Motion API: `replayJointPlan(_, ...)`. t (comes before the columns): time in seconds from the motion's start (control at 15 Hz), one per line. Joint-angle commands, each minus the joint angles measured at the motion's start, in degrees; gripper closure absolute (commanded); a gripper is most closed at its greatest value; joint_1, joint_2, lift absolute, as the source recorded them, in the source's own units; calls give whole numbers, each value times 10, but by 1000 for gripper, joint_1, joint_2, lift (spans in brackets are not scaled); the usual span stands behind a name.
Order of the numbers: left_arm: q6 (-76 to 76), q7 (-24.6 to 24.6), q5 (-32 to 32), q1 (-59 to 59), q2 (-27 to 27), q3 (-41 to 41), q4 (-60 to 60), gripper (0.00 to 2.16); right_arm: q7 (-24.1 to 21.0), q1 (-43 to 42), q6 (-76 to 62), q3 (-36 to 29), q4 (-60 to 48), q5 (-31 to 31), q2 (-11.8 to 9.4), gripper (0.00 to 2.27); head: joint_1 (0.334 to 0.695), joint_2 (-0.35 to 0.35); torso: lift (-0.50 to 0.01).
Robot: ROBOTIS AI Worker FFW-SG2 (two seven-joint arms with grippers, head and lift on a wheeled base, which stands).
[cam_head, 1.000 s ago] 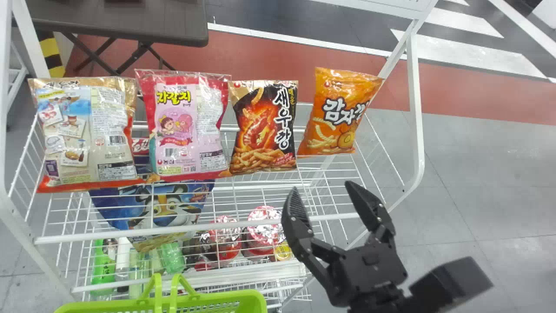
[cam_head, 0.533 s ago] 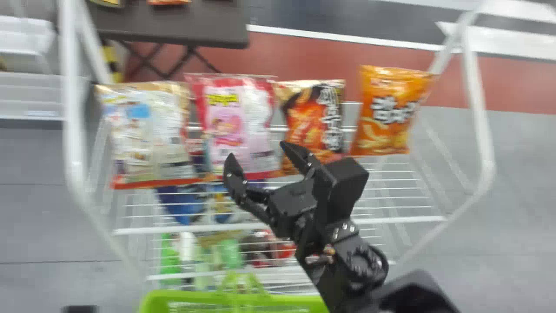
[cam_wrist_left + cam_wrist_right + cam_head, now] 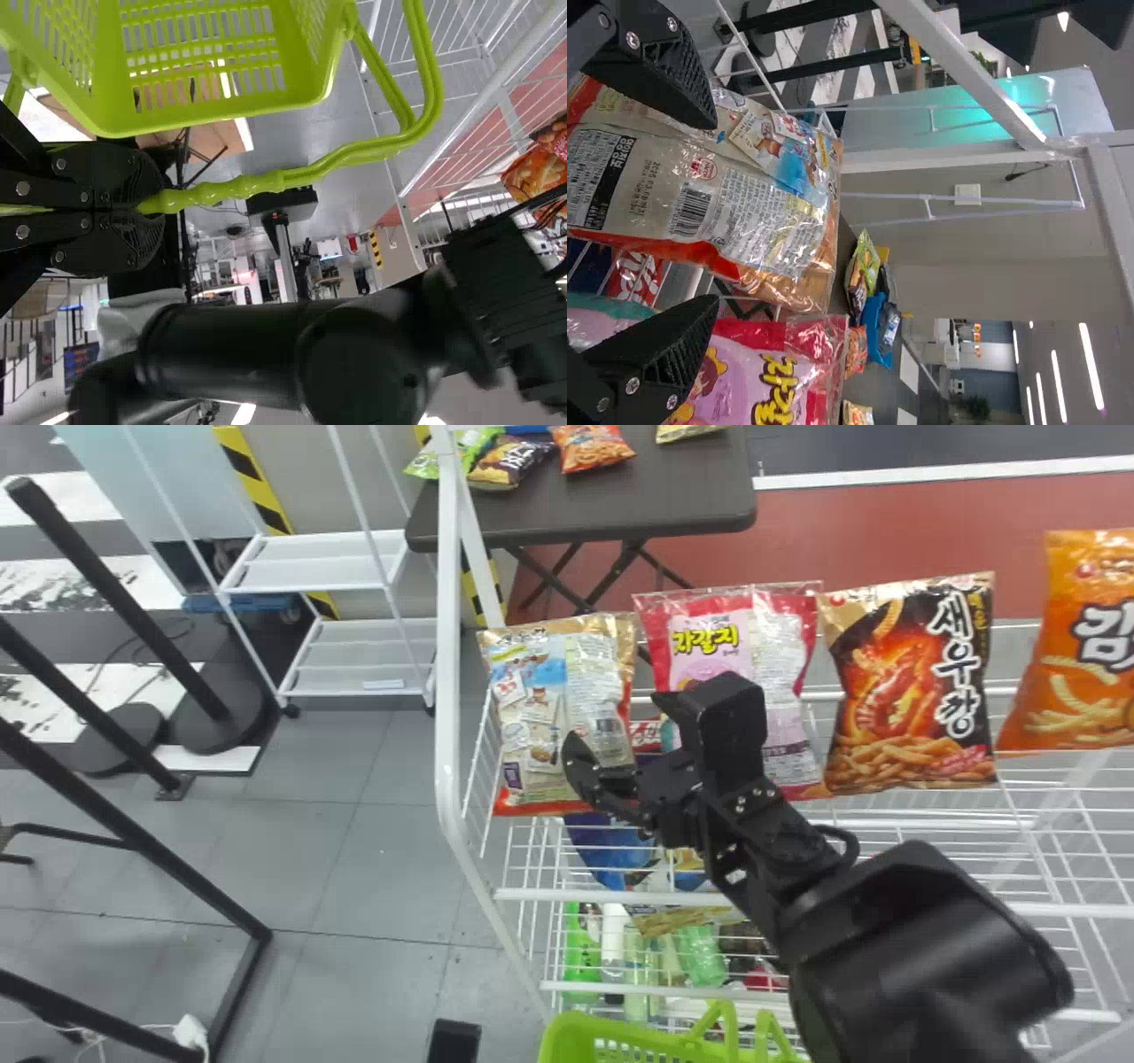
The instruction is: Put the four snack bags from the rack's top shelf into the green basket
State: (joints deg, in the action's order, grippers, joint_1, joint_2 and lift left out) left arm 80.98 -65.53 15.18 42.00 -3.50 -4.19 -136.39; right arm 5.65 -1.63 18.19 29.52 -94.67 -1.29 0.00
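Black right gripper (image 3: 613, 716), ridged pads (image 3: 686, 81), silver screws (image 3: 633, 40); black arm (image 3: 772, 856), looped cable (image 3: 854, 845).

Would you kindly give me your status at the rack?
Right gripper open at the leftmost snack bag, nothing gripped. Left gripper shut on basket handle. Pink bag close beside, possibly in the way.

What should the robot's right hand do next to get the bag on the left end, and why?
Probably close the right gripper on the bag. In its wrist view, the end bag shows between its spread fingers, but they don't seem closed on it.
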Motion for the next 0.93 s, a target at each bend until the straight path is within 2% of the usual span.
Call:
replayJointPlan(0.0,-10,-1,3,-1,-2,0,3,2148,11,-57,1,4,56,-15,1,211,695,208,0)
replayJointPlan(0.2,-17,-2,9,-4,-8,-1,13,2148,36,-126,9,11,120,-50,1,323,695,211,0)
replayJointPlan(0.33,-21,-1,13,-10,-8,-4,18,2148,76,-163,37,11,148,-60,1,785,695,217,0)
replayJointPlan(0.4,-19,-1,13,-15,-8,-3,21,2148,94,-172,57,11,152,-59,1,1197,695,221,0)
replayJointPlan(0.47,-19,-1,14,-18,-9,-2,24,2148,98,-175,59,11,152,-60,1,1578,695,224,0)
replayJointPlan(0.6,-19,1,14,-23,-10,-2,25,2148,103,-177,57,13,152,-51,1,2067,695,225,0)
replayJointPlan(0.87,-19,3,15,-27,-13,-5,28,2148,121,-165,43,12,142,-58,1,2159,695,232,0)
